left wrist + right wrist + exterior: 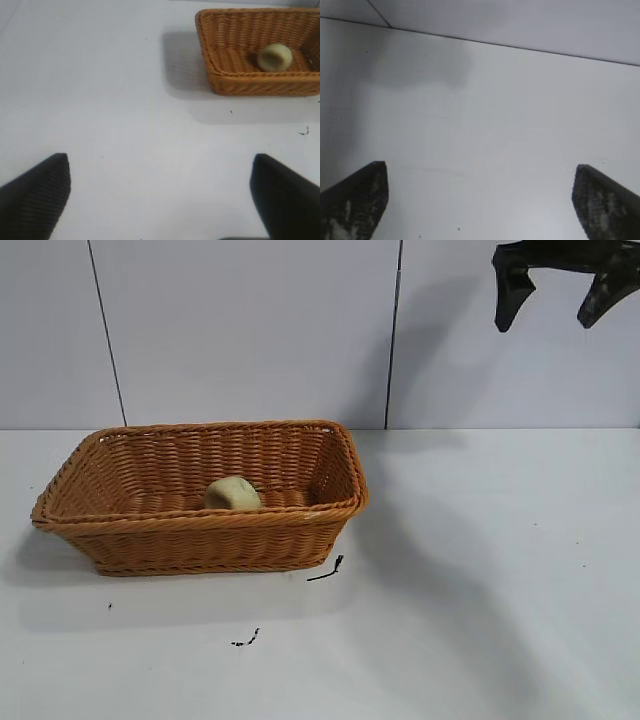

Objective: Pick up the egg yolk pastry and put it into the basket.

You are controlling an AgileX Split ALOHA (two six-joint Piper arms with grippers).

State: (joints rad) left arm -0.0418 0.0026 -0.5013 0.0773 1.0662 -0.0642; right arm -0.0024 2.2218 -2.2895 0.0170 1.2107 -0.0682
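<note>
The egg yolk pastry point(233, 494), a small pale yellow-cream lump, lies inside the orange-brown wicker basket point(150, 530) at the table's left. The left wrist view shows the same pastry point(274, 57) resting in the basket point(235, 80), dent turned sideways. High at the top right of the exterior view, my right gripper point(553, 302) hangs open and empty, far from the basket. Its wrist view shows the right gripper point(480, 200) spread wide over bare table. My left gripper point(160, 195) is open too, with nothing between its fingers, and stands well back from the basket.
White table with a few black scuff marks point(325, 571) near the basket's front corner and further forward point(246, 640). A white panelled wall point(250, 330) closes off the back. Open table surface lies to the basket's right.
</note>
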